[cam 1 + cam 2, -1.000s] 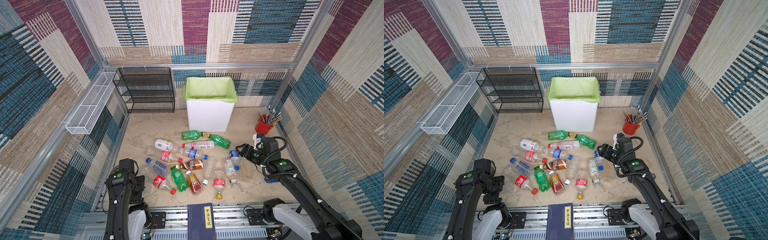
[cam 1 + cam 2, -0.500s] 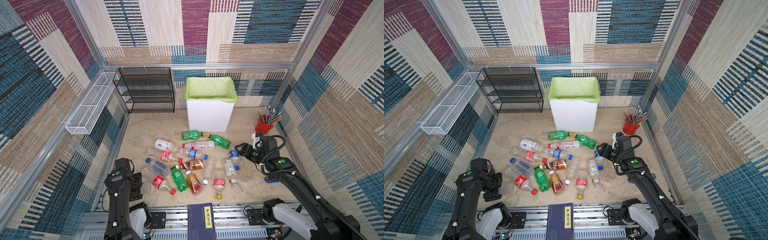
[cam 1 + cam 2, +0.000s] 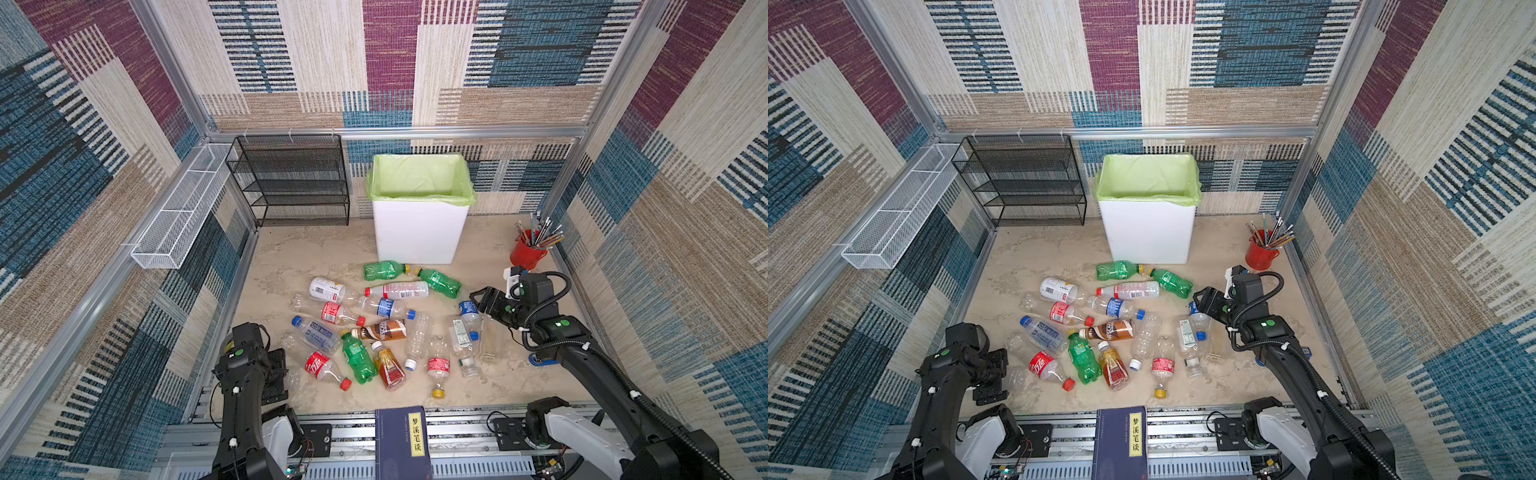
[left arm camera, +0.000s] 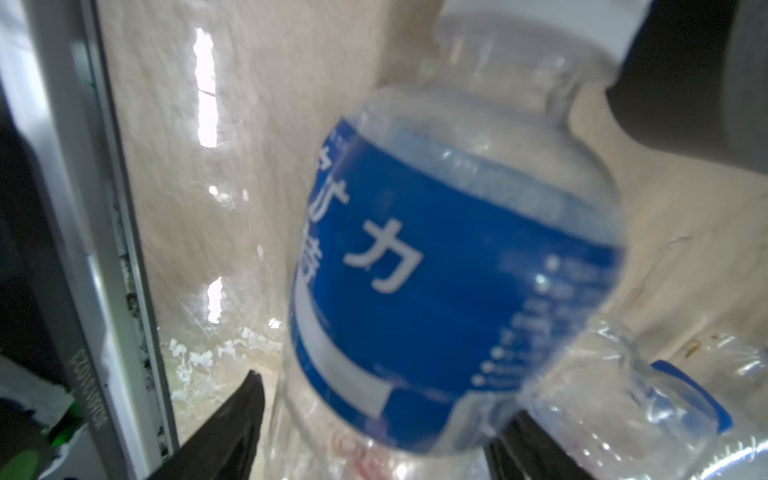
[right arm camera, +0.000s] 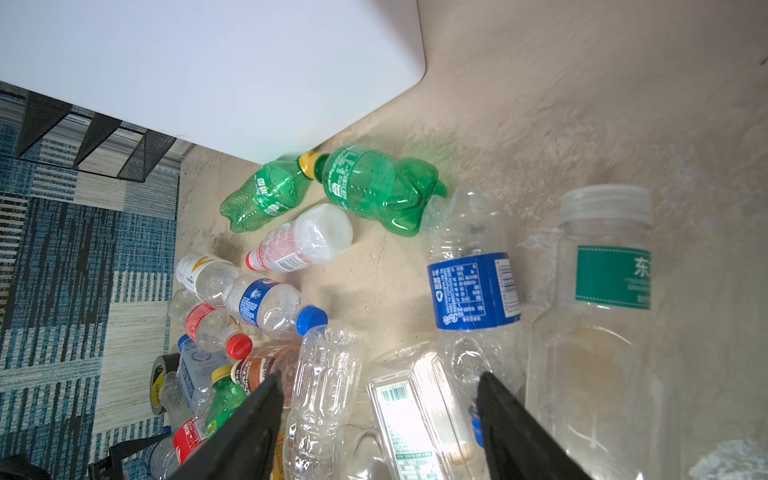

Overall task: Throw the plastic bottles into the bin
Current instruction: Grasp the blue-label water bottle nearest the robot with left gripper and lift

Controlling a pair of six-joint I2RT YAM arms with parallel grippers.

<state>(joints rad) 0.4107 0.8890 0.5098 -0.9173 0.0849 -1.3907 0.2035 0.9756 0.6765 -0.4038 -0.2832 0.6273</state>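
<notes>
Several plastic bottles [image 3: 382, 330] [image 3: 1113, 330] lie scattered on the beige floor in front of the bin [image 3: 419, 232] [image 3: 1148, 232] [image 5: 208, 62], which is white with a green bag. My left gripper [image 3: 280, 374] [image 3: 992, 374] [image 4: 384, 399] is low at the pile's front left. Its jaws straddle a clear blue-labelled bottle [image 4: 436, 270], and a gap shows beside one finger [image 4: 245, 415]. The view is blurred. My right gripper [image 3: 478, 297] [image 3: 1198, 297] [image 5: 379, 378] hangs open over clear bottles at the pile's right, holding nothing, next to a blue-labelled one [image 5: 473, 291] [image 3: 468, 309].
A red cup of pencils [image 3: 527, 253] stands at the right wall behind my right arm. The black mesh rack [image 3: 299, 187] and the white wire basket [image 3: 183, 216] are at the back left. A dark blue book [image 3: 403, 440] lies on the front rail. A tape roll [image 5: 160, 382] lies among the bottles.
My left gripper has shifted slightly toward the front by the front-left bottle. The right gripper has edged a little to the left over the pile. The bottles lie as before.
</notes>
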